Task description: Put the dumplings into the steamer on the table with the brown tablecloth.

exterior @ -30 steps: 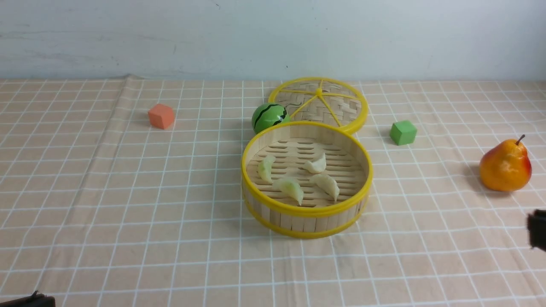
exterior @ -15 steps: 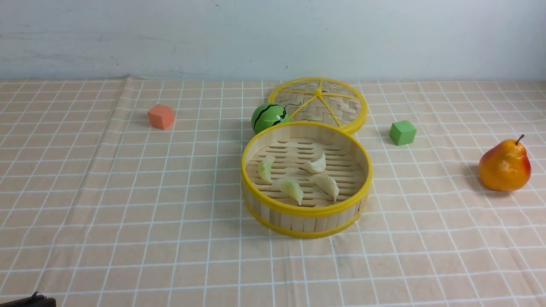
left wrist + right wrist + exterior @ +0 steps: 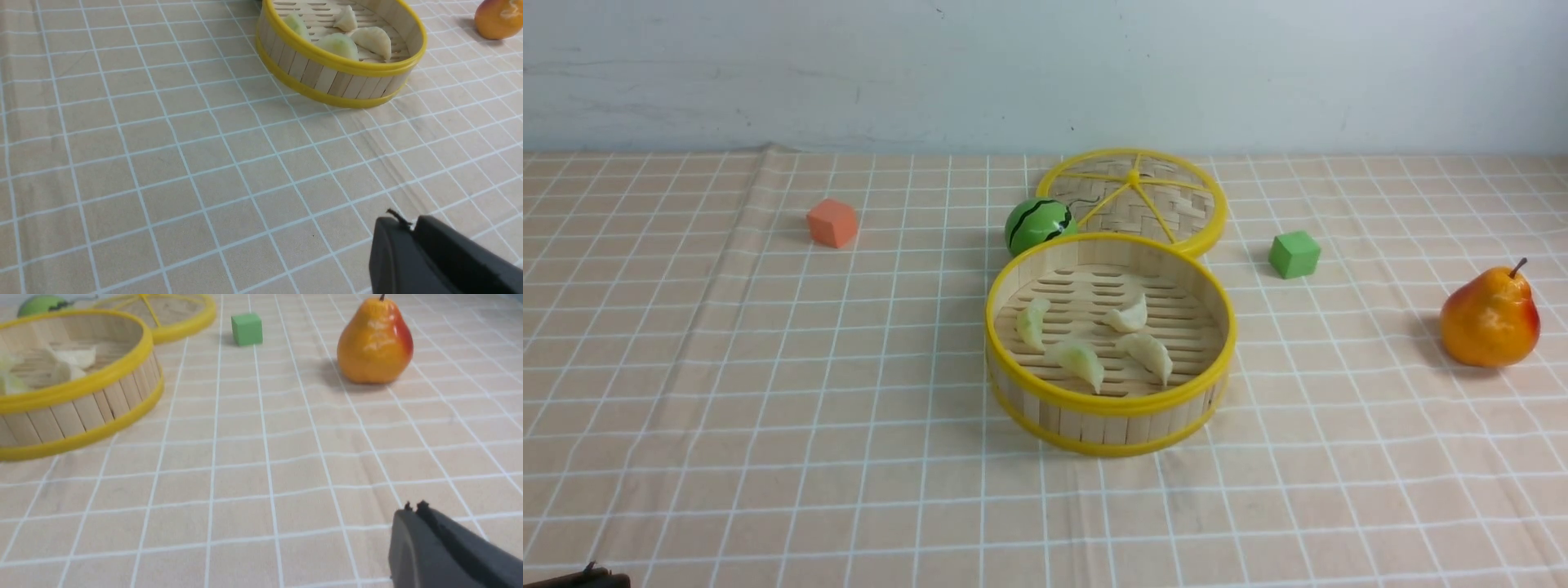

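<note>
All 4 dumplings (image 3: pixel 1078 362) lie inside the steamer (image 3: pixel 1107 406) on its slatted floor. Two sit toward the front rim, side by side, and two sit further back, one nr the left wall and one nr the middle. They're close together, and I can't tell if any touch. The greener ones are on the left, the paler cream ones on the right. The steamer stands upright about mid-table (image 3: pixel 1339 506) on the brown tablecloth (image 3: pixel 768 392), which has a few creases and a fold line running down the left part. Right behind the steamer lies a flat woven lid (image 3: pixel 1143 200) w/ yellow spokes. Its near edge is hidden by the steamer's back rim, so contact is unclear. A small watermelon ball (image 3: pixel 1036 224) sits against the lid's left side, just behind the steamer's back-left. An orange cube (image 3: pixel 832 222) is well off to the left, a green cube (image 3: pixel 1294 253) is right of the lid, and a pear (image 3: pixel 1490 318) stands upright far right. Left gripper (image 3: pixel 408 224) is well above bare cloth on the robot's side of the steamer, well apart from it — fingers pressed together, nothing btw them. Right gripper (image 3: pixel 414 510) is closed too and empty, over bare cloth nearer the robot than the pear.
</note>
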Controlling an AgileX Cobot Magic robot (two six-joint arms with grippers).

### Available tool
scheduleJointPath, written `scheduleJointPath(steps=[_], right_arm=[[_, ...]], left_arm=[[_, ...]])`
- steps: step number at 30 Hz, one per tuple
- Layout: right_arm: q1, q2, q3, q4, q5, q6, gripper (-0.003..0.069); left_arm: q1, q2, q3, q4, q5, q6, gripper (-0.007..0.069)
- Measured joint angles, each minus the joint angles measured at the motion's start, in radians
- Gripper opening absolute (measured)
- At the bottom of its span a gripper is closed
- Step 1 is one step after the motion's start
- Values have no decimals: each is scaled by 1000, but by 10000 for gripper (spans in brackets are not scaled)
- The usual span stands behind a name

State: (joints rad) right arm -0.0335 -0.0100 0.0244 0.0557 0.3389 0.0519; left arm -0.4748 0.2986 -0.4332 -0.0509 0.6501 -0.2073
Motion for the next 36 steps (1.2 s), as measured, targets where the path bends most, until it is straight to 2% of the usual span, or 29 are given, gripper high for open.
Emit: scheduleJointPath(steps=[6, 11, 36], right_arm=[[51, 0, -8, -45, 44, 66, -20], [75, 0, -10, -56, 47, 73, -20], [76, 0, -10, -56, 48, 73, -6]], left_arm=[[0, 0, 0, 0, 0, 0, 71], [0, 0, 0, 0, 0, 0, 75], [0, 0, 0, 0, 0, 0, 92]])
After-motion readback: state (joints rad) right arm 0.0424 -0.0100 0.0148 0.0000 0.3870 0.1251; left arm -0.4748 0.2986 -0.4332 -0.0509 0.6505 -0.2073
